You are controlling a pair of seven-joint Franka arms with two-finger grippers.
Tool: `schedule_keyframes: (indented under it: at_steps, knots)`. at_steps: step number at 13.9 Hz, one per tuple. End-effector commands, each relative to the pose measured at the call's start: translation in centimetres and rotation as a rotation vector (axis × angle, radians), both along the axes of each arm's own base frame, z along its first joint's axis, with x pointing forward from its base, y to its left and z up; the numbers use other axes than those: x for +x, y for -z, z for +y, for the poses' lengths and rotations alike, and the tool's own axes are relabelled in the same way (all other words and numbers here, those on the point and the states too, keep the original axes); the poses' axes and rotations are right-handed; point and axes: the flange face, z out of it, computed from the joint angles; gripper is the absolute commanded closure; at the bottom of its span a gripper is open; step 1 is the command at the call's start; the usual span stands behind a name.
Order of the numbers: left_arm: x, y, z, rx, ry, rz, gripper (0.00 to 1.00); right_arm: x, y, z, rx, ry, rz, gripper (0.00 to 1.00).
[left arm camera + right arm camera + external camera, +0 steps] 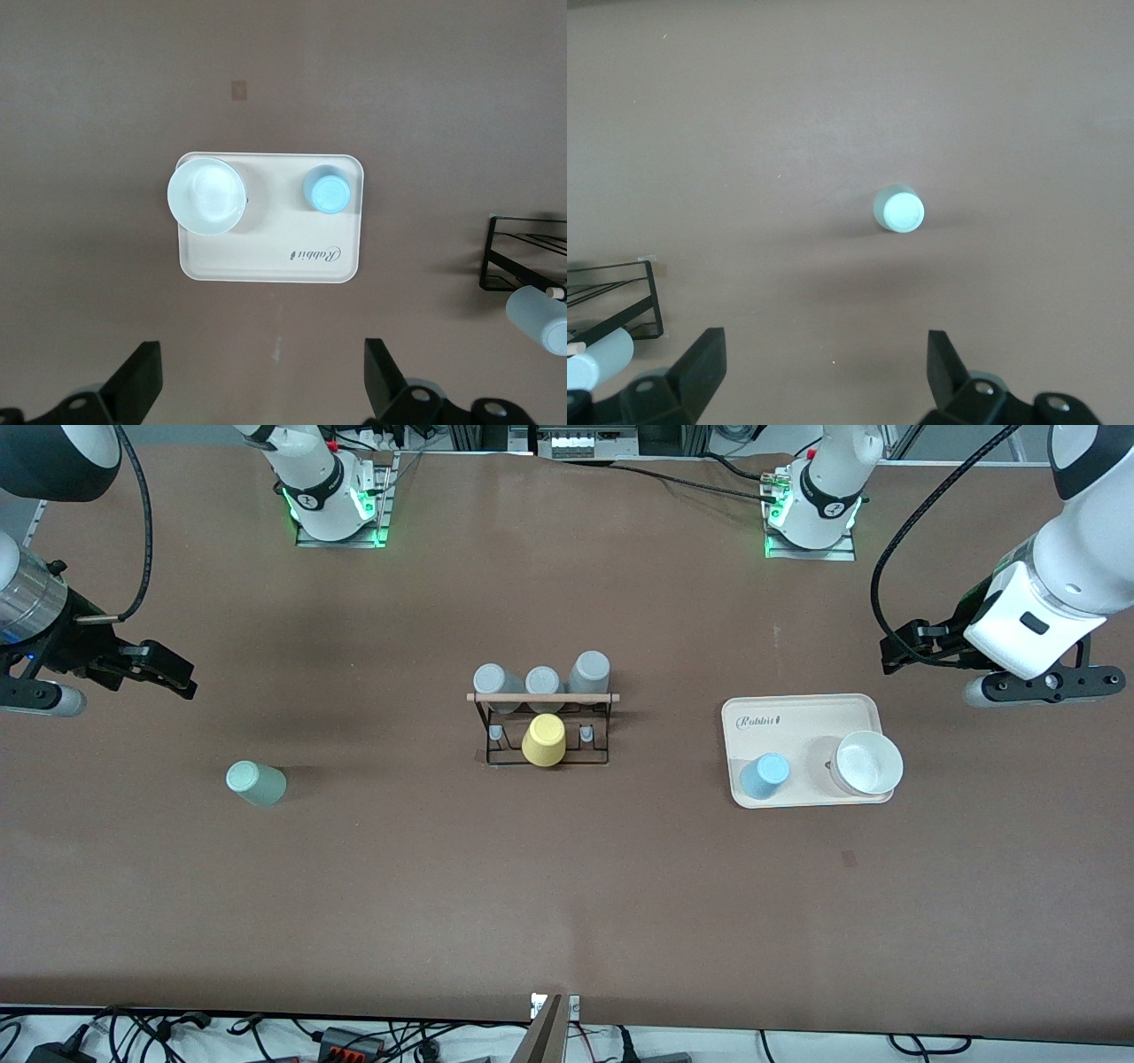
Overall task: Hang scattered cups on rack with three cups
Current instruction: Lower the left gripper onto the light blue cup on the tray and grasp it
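Note:
The sage green cup [255,783] stands on the table toward the right arm's end; it also shows in the right wrist view [899,210]. The light blue cup [765,776] stands on the cream tray [802,710] and shows in the left wrist view [327,191]. The black wire rack [542,760] with a wooden rod [542,697] is mid-table, with three grey cups [542,682] and a yellow cup [544,740] on it. My right gripper [182,677] [826,345] is open and empty. My left gripper [895,651] [261,354] is open and empty above the table beside the tray.
A white bowl [868,763] [206,196] sits on the tray [266,266] beside the blue cup. Part of the rack shows in the left wrist view [523,257] and the right wrist view [611,301]. Two short pegs [586,734] flank the yellow cup.

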Motion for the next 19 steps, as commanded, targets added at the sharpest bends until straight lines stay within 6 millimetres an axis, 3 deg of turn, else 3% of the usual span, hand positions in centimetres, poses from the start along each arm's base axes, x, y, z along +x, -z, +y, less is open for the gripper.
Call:
schedule_keyframes:
  at_steps: [1,6,8,10,12,16,19]
  knots:
    - [-0.5,-0.4,0.3,-0.023,0.013,-0.006,0.0,-0.1,0.1,0.2,-0.012,-0.012,0.014,0.0]
    - [-0.4,-0.1,0.4,-0.022,0.013,0.002,0.0,-0.2,-0.3,0.2,-0.014,-0.011,0.017,0.0]
    - [0.4,1.6,0.4,-0.015,0.015,0.028,0.0,-0.4,-0.5,-0.2,-0.013,-0.005,0.023,0.0]
    - [2.7,6.2,-0.7,-0.028,0.029,0.087,0.0,-0.9,-1.0,0.1,-0.016,-0.009,0.026,0.0]
    - [5.0,9.0,-1.5,-0.036,0.041,0.057,0.0,-1.0,-0.9,0.1,-0.015,-0.009,0.024,0.0]
    - [8.5,19.1,-1.7,-0.063,0.029,0.096,0.0,-1.0,-0.9,0.2,-0.015,-0.011,0.027,0.0]
    - [7.9,27.1,-2.8,-0.073,0.026,0.073,0.0,-1.0,-0.9,0.3,-0.015,-0.012,0.026,0.0]
